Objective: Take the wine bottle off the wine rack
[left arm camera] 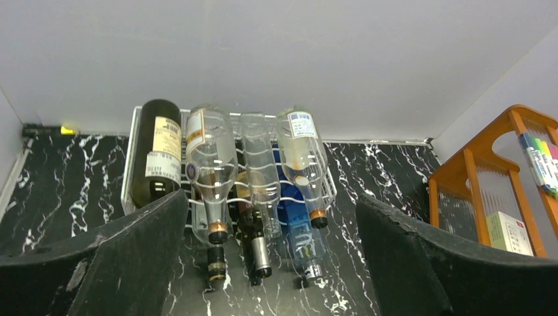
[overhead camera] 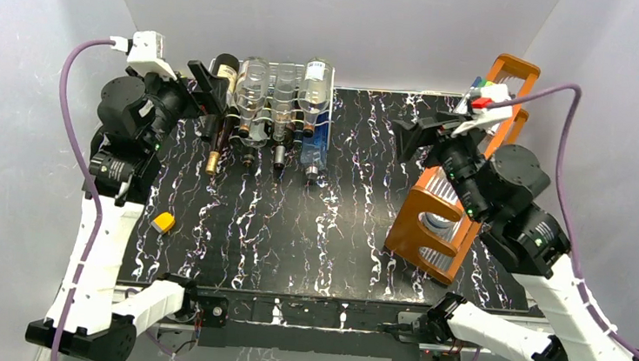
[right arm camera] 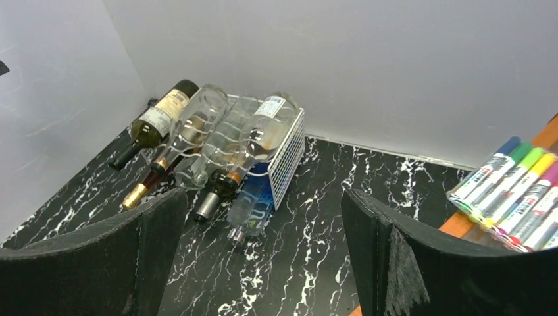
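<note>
Notably dark wine bottle point(left arm camera: 156, 155), cream labels

Both arms up off bench, elbows bent, wrists aimed fwd. The left hand point(overhead camera: 209, 90) & right hand point(overhead camera: 410, 137) gape wide, empty.

arms point(overhead camera: 97, 248): white, black joints | hands point(overhead camera: 208, 92): black (both) | cables point(overhead camera: 67, 89): purple

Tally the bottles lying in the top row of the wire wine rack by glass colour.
Dark wine bottle: 1
Clear bottles: 3
Total: 4
</note>
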